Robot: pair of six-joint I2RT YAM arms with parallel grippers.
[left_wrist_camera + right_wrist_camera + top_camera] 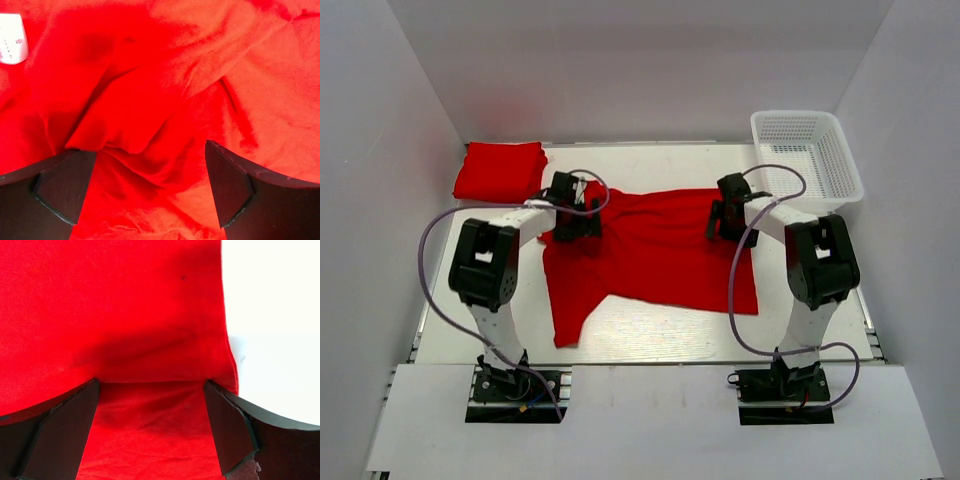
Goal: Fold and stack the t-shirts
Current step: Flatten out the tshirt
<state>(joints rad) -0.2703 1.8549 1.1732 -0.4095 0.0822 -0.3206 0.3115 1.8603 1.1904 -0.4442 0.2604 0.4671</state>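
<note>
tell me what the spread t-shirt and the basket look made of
Spread t-shirt: soft matte fabric, probably cotton knit. It creases and bunches in loose folds, and the right wrist view shows a fine cloth grain.
Basket: white rigid plastic by the look, faintly glossy, with evenly moulded mesh walls and a smooth rim.
</note>
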